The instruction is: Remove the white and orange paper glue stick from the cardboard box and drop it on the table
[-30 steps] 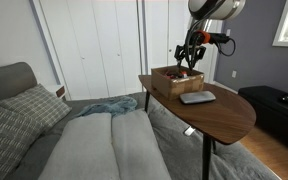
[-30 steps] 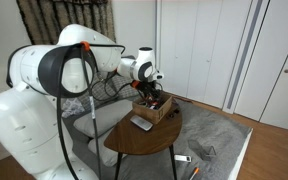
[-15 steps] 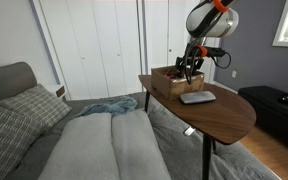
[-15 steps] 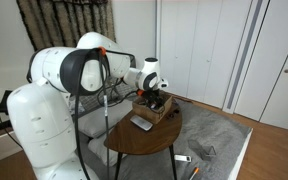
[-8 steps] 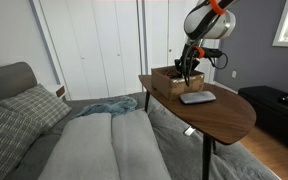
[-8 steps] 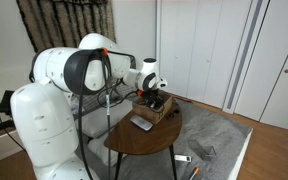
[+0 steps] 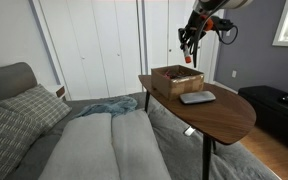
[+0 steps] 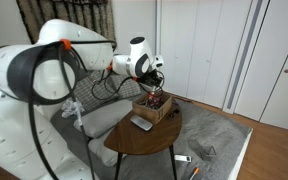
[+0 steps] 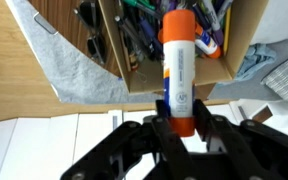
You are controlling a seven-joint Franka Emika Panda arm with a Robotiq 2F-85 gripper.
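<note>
In the wrist view my gripper (image 9: 177,115) is shut on the glue stick (image 9: 177,65), a white tube with orange ends that stands lengthwise between the jaws. Below it lies the cardboard box (image 9: 239,40), filled with pens and small items. In both exterior views the gripper (image 7: 188,47) (image 8: 156,78) hangs well above the box (image 7: 177,80) (image 8: 154,106), clear of its walls. The box sits at the back of the dark wooden table (image 7: 229,112) (image 8: 144,143). The stick can be seen below the gripper in the first exterior view.
A flat grey pad (image 7: 197,97) (image 9: 79,65) lies on the table beside the box. A bed with a grey blanket (image 7: 104,140) and pillows (image 7: 24,105) stands next to the table. White closet doors (image 7: 104,40) fill the back wall. A dark bench (image 7: 279,105) stands beyond the table.
The gripper was down in the box with its jaws apart; it has shut on the glue stick and risen well above the box.
</note>
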